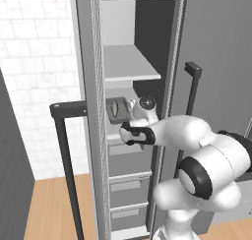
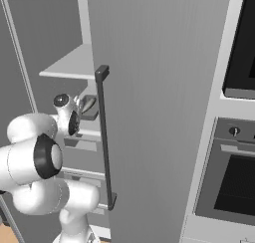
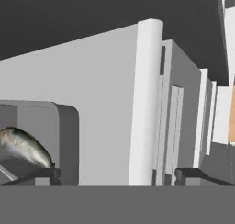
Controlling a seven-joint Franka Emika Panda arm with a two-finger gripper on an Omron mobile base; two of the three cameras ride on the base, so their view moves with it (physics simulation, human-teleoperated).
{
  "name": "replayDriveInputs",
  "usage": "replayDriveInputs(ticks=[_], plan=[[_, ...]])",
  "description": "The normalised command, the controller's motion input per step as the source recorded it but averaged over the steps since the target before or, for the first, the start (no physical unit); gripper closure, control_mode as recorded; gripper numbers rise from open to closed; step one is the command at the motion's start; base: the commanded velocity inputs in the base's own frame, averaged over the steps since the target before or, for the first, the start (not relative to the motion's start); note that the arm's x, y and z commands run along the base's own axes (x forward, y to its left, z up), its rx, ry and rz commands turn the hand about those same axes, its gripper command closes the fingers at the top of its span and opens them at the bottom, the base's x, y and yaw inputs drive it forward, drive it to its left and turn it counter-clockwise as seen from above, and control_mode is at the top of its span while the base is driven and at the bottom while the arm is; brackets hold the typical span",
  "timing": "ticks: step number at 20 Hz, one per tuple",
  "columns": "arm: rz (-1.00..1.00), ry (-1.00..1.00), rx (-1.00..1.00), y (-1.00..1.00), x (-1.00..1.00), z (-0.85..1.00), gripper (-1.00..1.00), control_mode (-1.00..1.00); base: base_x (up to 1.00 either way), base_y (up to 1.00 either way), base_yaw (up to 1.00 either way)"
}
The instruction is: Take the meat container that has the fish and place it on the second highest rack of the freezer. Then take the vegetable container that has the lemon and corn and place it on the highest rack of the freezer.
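A: Fingertips (image 3: pixel 43 175) of the gripper (image 3: pixel 117 175) closest of all in the hand view, spread wide, pinching nothing.

B: Touching the meat container (image 3: pixel 69 136)?

A: Hard to tell. Just beside it, with one tip crossing in front of its dark grey wall and bare white shelf between the two tips.

B: And the fish (image 3: pixel 25 147)?

A: Lying inside that container, silvery-grey, partly cut off by the picture edge.

B: Where in the freezer (image 1: pixel 88 62)?

A: On the second highest rack (image 1: pixel 114 135), toward the freezer's left wall as seen from the left base view. Directly below the highest rack (image 1: pixel 130 64), directly above the freezer's grey drawers (image 1: pixel 129 163).

B: What about the arm (image 1: pixel 197 150)?

A: Reaching from outside the freezer through its open front, white hand level with the container.

B: And the door (image 2: pixel 159 87)?

A: Swung open, standing at the freezer's left side, long dark handle (image 2: pixel 103 137) upright on it. Black oven (image 2: pixel 234 182) to the right of the freezer in the right base view.
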Motion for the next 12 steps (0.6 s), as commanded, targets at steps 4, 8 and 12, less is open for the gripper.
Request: replayDriveInputs(ticks=[4, 8, 12], plan=[[0.24, 0.00, 0.13, 0.00, -0.48, 1.00, -1.00, -1.00, 0.00, 0.00, 0.00], [0.28, 0.03, 0.15, 0.00, -0.70, 1.00, -1.00, -1.00, 0.00, 0.00, 0.00], [0.29, 0.15, 0.00, 0.00, -0.99, 0.93, -1.00, -1.00, 0.00, 0.00, 0.00]])
